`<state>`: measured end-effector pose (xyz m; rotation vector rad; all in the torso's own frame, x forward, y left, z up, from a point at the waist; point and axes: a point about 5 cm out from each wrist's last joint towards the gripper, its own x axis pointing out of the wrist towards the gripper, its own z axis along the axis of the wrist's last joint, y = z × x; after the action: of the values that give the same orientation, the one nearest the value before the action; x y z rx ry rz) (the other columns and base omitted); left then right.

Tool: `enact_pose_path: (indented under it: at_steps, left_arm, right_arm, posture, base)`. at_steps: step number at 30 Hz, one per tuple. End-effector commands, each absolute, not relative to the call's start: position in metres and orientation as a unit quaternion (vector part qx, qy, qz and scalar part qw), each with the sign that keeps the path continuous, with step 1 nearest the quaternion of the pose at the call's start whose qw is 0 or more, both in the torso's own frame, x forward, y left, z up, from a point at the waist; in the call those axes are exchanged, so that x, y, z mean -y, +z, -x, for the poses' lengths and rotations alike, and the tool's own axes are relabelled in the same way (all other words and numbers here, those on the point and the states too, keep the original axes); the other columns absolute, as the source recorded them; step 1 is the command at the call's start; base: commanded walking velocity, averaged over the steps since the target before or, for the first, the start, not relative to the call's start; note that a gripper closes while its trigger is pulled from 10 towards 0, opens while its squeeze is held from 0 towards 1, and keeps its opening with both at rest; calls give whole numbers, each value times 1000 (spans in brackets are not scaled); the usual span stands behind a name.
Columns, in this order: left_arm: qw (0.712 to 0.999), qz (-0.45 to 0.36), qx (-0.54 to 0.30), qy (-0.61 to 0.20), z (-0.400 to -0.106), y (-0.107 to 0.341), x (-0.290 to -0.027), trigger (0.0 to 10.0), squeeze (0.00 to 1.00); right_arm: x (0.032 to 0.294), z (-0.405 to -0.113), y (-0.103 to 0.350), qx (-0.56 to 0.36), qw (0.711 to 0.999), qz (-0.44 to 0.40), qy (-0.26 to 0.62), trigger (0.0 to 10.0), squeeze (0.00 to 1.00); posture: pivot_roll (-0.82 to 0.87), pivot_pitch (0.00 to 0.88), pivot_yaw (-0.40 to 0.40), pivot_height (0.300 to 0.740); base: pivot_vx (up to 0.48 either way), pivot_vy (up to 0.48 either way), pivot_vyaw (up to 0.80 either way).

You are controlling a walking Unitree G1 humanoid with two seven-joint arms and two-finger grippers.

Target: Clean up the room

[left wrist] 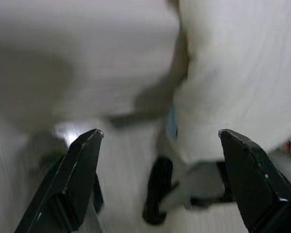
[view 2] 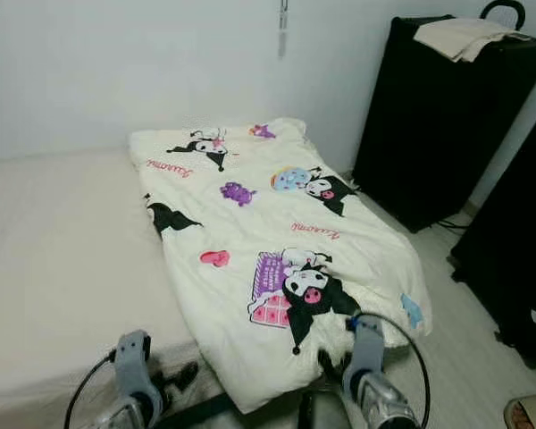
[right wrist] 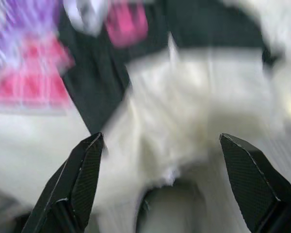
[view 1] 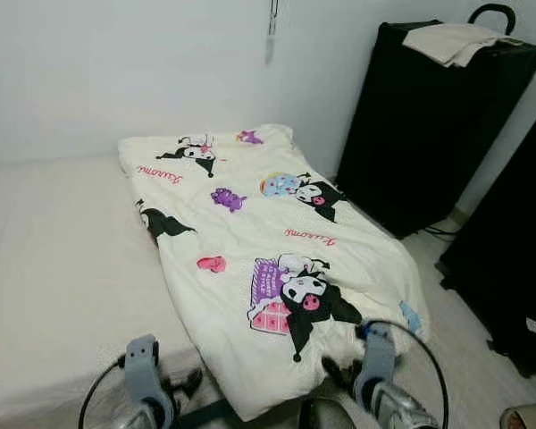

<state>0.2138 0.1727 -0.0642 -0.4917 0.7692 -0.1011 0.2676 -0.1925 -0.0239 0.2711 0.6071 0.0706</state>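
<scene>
One cream quilt (view 1: 268,259), printed with black-and-white cartoon figures, purple and pink motifs and red script, is lying lengthwise along the wall-far side of one bed (view 1: 54,268); its far end is reaching toward the white wall (view 1: 116,63) and its near end is draping over the bed's foot edge. The bare cream mattress surface is lying beside the quilt, on the robot's left of it.

Two grippers are showing at the foot of the bed. The left gripper (left wrist: 160,141) is hanging just off the quilt's near-left edge, its jaws standing wide apart and holding nothing; in the left wrist view, blurred pale fabric and floor are lying beyond them. The right gripper (right wrist: 160,141) is hanging at the quilt's near corner, just below the largest black cartoon figure, its jaws also spread wide and empty; in the right wrist view, the blurred quilt print and its hanging hem are lying directly ahead of the jaws, not between them.

Beyond the quilt, on the robot's right, one tall black cabinet (view 1: 429,125) is standing against the wall, with one folded pale cloth (view 1: 456,40) resting on top. A second dark unit (view 1: 509,259) is standing nearer, well apart from the quilt, on the pale floor (view 1: 456,331)
</scene>
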Motion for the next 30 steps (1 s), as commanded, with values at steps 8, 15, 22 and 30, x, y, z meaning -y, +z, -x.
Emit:
enact_pose_path:
  at_steps: [8, 15, 22, 30]
  left_arm:
    - [851, 356, -364, -126, -198, -68, -155, 10000, 0]
    - [871, 358, -304, -146, -222, -53, -131, 10000, 0]
    - [907, 285, -285, -122, -234, -47, -118, 10000, 0]
    - [927, 216, -296, -84, -230, -52, -133, 10000, 0]
  right_arm:
    - [183, -280, -4, -224, 950, -184, 117, 10000, 0]
    - [187, -288, 8, -188, 953, -203, 126, 10000, 0]
    - [182, -300, 30, -144, 954, -216, 148, 10000, 0]
    - [180, -298, 46, -114, 954, -221, 169, 10000, 0]
  posture:
    - [5, 6, -28, 546]
    - [-9, 46, -34, 546]
    - [-70, 130, -55, 546]
    - [-103, 171, -67, 546]
  base:
    - [0, 0, 0]
    - [0, 0, 0]
    - [0, 0, 0]
    - [0, 0, 0]
